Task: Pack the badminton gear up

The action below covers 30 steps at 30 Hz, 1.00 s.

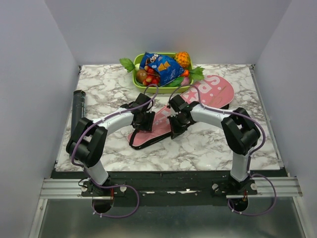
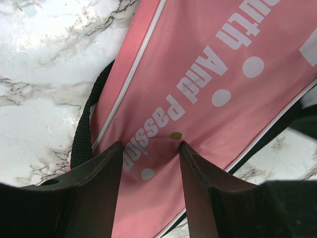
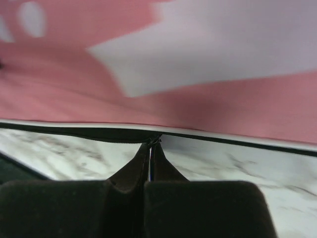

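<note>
Right wrist: gripper (image 3: 150,145) at bag (image 3: 59,99) edge

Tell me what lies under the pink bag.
Under the pink bag is the marble table, with a black strap poking out at the bag's edge. Anything directly beneath or inside it is covered.

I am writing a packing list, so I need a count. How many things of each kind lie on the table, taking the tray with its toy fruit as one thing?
Pink bag: 1
Black tube: 1
Green tray with toy fruit: 1
Blue snack packet: 1
Total: 4
</note>
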{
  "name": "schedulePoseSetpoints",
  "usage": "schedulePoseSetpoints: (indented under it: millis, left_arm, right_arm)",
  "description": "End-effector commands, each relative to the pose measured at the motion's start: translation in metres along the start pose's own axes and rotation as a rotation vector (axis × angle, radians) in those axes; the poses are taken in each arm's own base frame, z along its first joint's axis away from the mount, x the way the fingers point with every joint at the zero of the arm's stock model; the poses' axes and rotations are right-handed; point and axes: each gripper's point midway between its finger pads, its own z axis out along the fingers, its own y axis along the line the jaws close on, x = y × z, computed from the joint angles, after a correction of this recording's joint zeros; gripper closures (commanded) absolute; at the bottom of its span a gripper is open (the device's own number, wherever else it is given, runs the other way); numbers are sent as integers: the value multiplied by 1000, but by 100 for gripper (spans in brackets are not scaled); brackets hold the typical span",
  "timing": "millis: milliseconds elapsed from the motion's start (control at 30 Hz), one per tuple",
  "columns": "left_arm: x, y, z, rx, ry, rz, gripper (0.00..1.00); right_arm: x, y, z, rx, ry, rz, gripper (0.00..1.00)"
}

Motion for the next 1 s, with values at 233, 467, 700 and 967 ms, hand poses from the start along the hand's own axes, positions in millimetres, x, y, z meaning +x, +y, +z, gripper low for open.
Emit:
schedulePoseSetpoints:
  millis: [233, 467, 700, 967]
  left_arm:
    - [27, -5, 12, 3, 69, 21, 44]
    - [28, -20, -26, 65, 10, 11, 43]
    - [32, -14, -72, 43, -51, 31, 41]
    - [54, -27, -90, 140, -84, 20, 39]
  right_arm:
    - [52, 149, 34, -523, 270, 114, 99]
    - [60, 129, 42, -407, 229, 237, 99]
    - [81, 78, 31, -254, 140, 344, 99]
    - [105, 30, 9, -165, 51, 433, 99]
